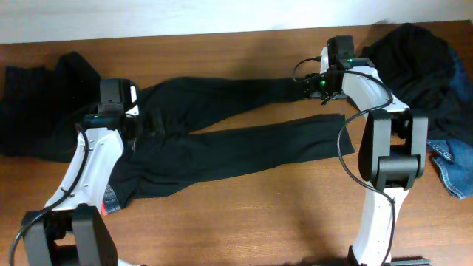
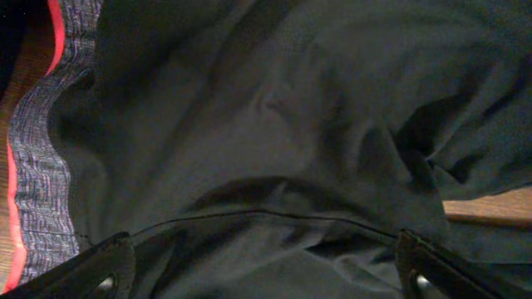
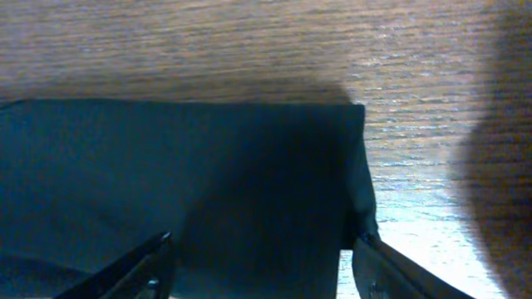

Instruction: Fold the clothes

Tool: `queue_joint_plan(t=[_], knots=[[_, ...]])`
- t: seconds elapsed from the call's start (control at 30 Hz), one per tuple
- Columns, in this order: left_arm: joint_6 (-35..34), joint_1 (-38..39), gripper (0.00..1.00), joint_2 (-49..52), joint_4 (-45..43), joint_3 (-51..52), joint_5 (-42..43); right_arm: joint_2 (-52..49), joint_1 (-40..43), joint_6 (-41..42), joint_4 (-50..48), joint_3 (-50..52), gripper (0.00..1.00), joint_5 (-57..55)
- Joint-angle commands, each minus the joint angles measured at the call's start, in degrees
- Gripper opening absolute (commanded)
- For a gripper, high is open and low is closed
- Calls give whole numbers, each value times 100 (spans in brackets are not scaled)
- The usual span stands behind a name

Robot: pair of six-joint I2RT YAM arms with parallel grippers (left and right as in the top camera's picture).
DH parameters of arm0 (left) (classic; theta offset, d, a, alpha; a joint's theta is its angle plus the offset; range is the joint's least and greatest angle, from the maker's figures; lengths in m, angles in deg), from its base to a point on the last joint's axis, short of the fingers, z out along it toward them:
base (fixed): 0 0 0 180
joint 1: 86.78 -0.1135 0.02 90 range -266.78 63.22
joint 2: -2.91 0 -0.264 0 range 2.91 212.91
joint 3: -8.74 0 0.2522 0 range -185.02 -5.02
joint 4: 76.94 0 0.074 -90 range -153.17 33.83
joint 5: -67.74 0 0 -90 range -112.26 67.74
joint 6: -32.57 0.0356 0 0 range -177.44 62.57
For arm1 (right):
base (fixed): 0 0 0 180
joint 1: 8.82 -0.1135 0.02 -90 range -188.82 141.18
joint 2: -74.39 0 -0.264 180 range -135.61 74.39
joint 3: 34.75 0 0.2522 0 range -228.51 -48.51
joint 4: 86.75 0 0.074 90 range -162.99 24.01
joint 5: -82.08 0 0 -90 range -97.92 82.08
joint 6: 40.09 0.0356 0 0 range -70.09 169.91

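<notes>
From above, black trousers (image 1: 244,125) spread mid table (image 1: 244,214), left gripper (image 1: 148,124) at waist, right gripper (image 1: 315,87) at leg end, left wrist, fingers (image 2: 104,270) wide apart over dark cloth, right wrist, fingers (image 3: 145,270) wide apart over hem edge (image 3: 353,166), bare table beyond.

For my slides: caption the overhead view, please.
Two arms over black trousers spread on the table: left pincer where legs meet, right pincer at a cuff.

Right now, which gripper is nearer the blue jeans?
Right. The right gripper is at the hem of the trousers, towards the jeans; the left gripper is away at the waist.
</notes>
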Motion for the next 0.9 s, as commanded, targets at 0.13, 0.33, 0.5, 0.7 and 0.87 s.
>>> queue_joint_plan(t=[0.13, 0.33, 0.5, 0.7, 0.87], knots=[[96, 24, 99, -87, -15, -55, 24, -66, -33, 299, -2, -59, 45, -87], [96, 24, 99, -87, -15, -55, 24, -24, -31, 450, 4, -72, 4, -63], [96, 24, 99, -87, -15, -55, 24, 313, -31, 448, 68, -201, 4, -52], [94, 24, 99, -87, -13, -55, 24, 682, -31, 1217, 625, -695, 4, -734], [94, 24, 99, -87, -13, -55, 24, 721, -31, 1762, 1156, -1178, 4, -1010]])
